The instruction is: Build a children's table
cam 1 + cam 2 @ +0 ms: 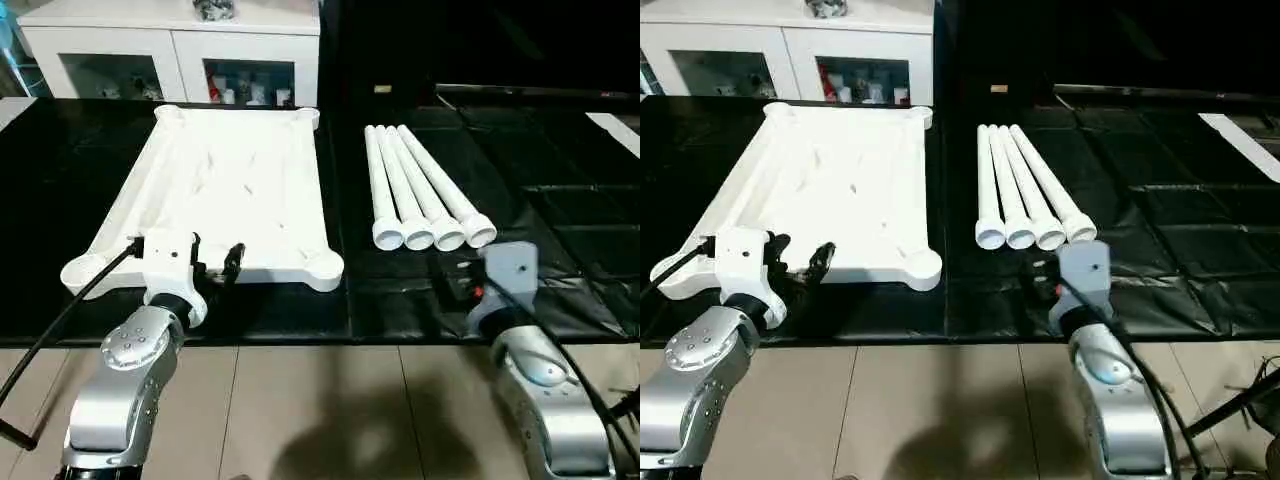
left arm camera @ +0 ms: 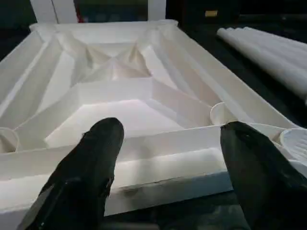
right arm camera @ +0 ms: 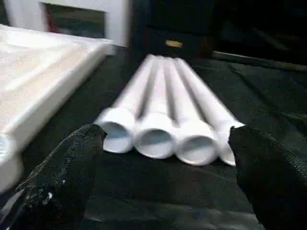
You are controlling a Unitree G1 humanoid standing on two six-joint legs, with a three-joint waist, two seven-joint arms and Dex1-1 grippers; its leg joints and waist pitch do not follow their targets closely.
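White plastic, the tabletop (image 1: 235,190) lies underside up on the black sheet (image 1: 560,200), its ribs and round corner sockets showing; beside it to the right lie the four legs (image 1: 420,190), side by side and touching, wide open ends toward the robot; the left gripper (image 2: 165,167) hovers at the tabletop's near edge, fingers spread wide; the right gripper (image 3: 168,177) hangs just short of the legs' ends, fingers wide apart, holding nothing; a white cabinet (image 1: 175,50) stands behind.
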